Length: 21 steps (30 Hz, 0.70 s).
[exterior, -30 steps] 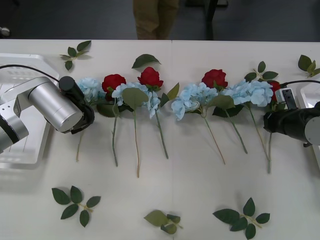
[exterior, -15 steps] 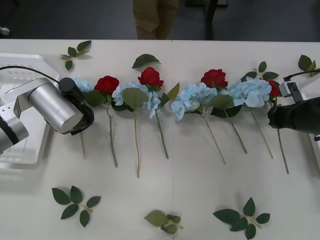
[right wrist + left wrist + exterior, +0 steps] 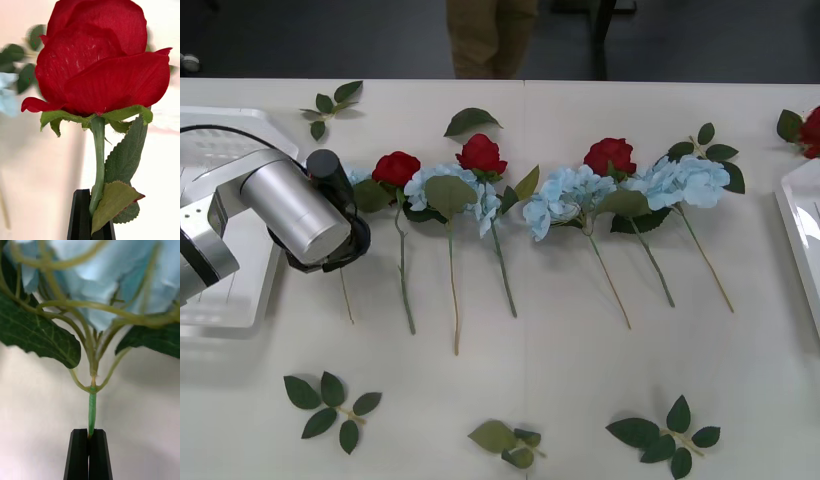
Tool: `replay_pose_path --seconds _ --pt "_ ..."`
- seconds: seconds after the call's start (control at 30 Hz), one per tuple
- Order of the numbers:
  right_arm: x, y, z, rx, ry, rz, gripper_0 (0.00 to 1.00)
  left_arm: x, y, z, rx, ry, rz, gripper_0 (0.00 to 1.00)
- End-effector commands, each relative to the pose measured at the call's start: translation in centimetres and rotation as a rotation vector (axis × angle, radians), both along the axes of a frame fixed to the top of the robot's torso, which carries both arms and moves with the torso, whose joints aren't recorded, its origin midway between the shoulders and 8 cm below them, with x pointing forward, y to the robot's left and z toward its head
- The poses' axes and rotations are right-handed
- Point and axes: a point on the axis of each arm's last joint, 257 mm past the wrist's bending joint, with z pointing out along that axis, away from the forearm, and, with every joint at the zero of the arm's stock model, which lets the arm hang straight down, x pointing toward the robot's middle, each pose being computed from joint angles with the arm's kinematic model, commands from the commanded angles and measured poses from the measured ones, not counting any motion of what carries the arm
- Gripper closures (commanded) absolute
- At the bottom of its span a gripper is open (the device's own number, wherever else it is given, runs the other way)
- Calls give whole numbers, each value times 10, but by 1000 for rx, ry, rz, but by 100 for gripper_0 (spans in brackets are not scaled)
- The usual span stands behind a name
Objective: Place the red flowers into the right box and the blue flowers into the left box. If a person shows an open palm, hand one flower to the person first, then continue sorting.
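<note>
My left hand is clamped narrow on the stem of a blue flower, its black fingers pinching the green stalk just under the fork where the leaves branch. From the front, my left arm sits at about nine o'clock on the desk, over the near edge of the left box, with that flower's stem trailing out beneath it. My right hand grips a red rose by its stem, the head upright above the fingers; that rose peeks in at two o'clock, above the right box. Three more red roses and three blue clusters lie in a row across the middle of the desk, loose leaf sprigs around them.
</note>
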Motion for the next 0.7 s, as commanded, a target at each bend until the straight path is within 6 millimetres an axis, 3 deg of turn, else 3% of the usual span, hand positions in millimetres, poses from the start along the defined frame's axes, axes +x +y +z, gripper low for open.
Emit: replay_pose_path --seconds 0.03,0.07,0.1,0.3,0.53,0.7 --pt "-3 -79 40 -132 -56 -76 100 1 -3 63 -16 -16 3 100" --pt "-4 -86 38 -140 -55 -83 100 0 -4 69 -24 -18 3 100" --pt "-9 -107 33 -168 -54 -102 100 -5 -6 83 -39 -10 4 100" --pt "-36 -159 14 -259 -31 -131 100 -22 7 134 -43 2 1 100" --pt "-73 -182 -36 -298 17 -152 100 -31 34 182 -27 -9 -2 100" --pt "-78 -171 -74 -270 5 -157 100 -30 70 208 29 -25 -9 100"
